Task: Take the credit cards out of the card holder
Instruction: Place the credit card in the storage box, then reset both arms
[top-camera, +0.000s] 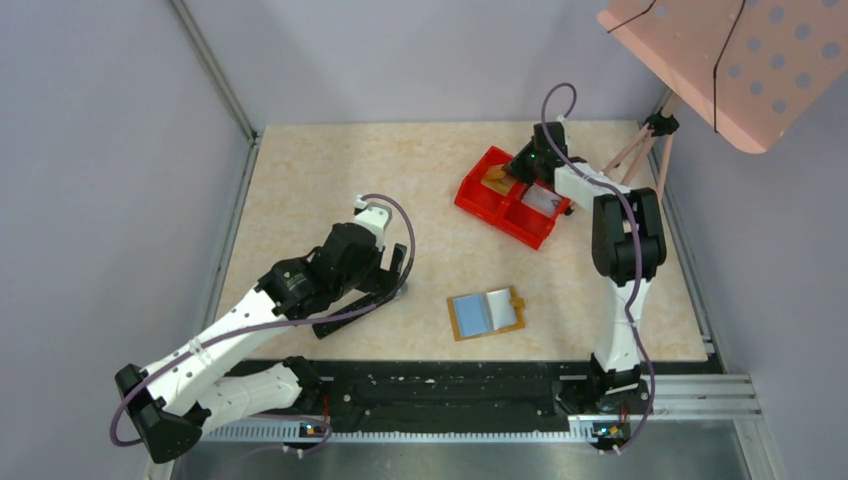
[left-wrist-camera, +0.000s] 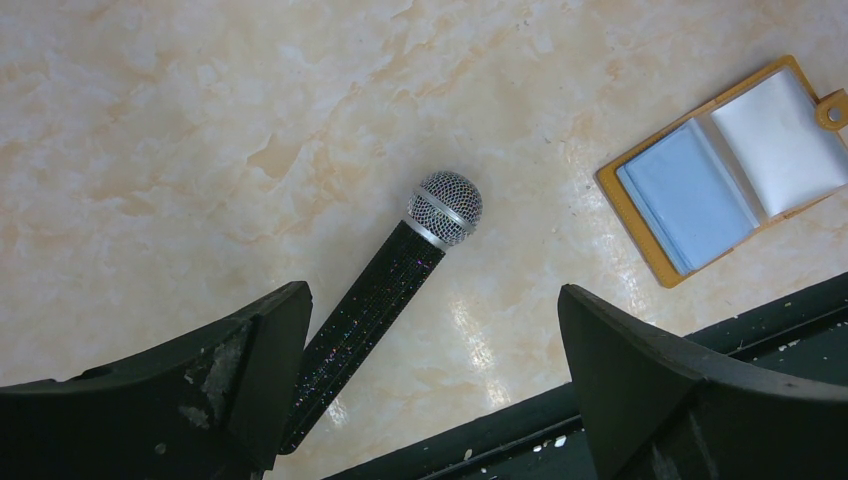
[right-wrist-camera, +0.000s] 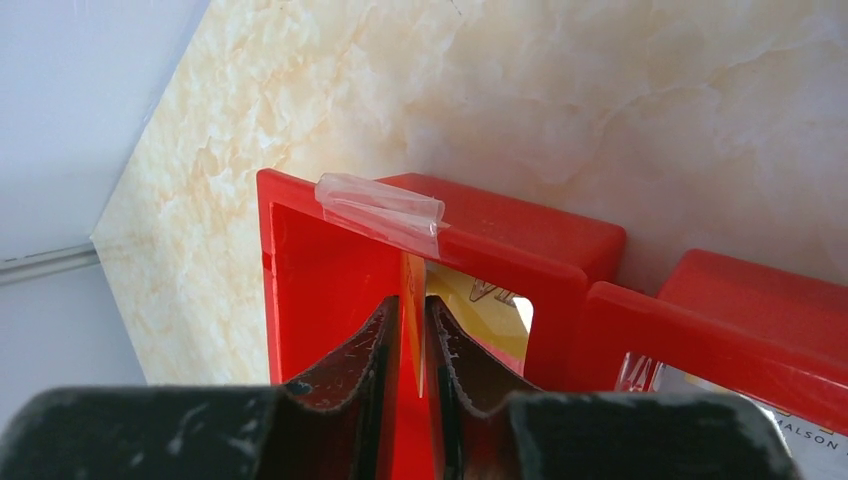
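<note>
The marble-patterned table (top-camera: 330, 180) carries everything, and by the look of it the job is well along, perhaps close to its end. Of the two arms, the left one lies low over the near left of the table. The left gripper (left-wrist-camera: 432, 300) is spread wide and holds nothing, taking no part in the work. The red tray (top-camera: 472, 200) stands at the far right, with the right gripper (right-wrist-camera: 412, 305) dipped into its left compartment. The card holder (top-camera: 487, 313) lies open and flat near the front edge, well apart from the tray and between the two arms. It shows a light-blue page and a pale grey page, with its small tab at the outer side. From these views I cannot tell whether any card is tucked in its slots, so one more check of it may be what is left. A black microphone (left-wrist-camera: 400, 280) with a silver mesh head lies on the table under the left wrist, untouched. Three cards are already out: a pale card (top-camera: 541, 200) lies in the tray's right compartment, the yellow-gold card (top-camera: 497, 180) sits in the left one, and an orange card is right at the right gripper's fingers. Those fingers stand almost together with a thin orange sliver between them. Whether they are pinching the card's edge or have just let it go, I cannot tell. A strip of clear tape (right-wrist-camera: 380, 210) clings to the tray's rim.
</note>
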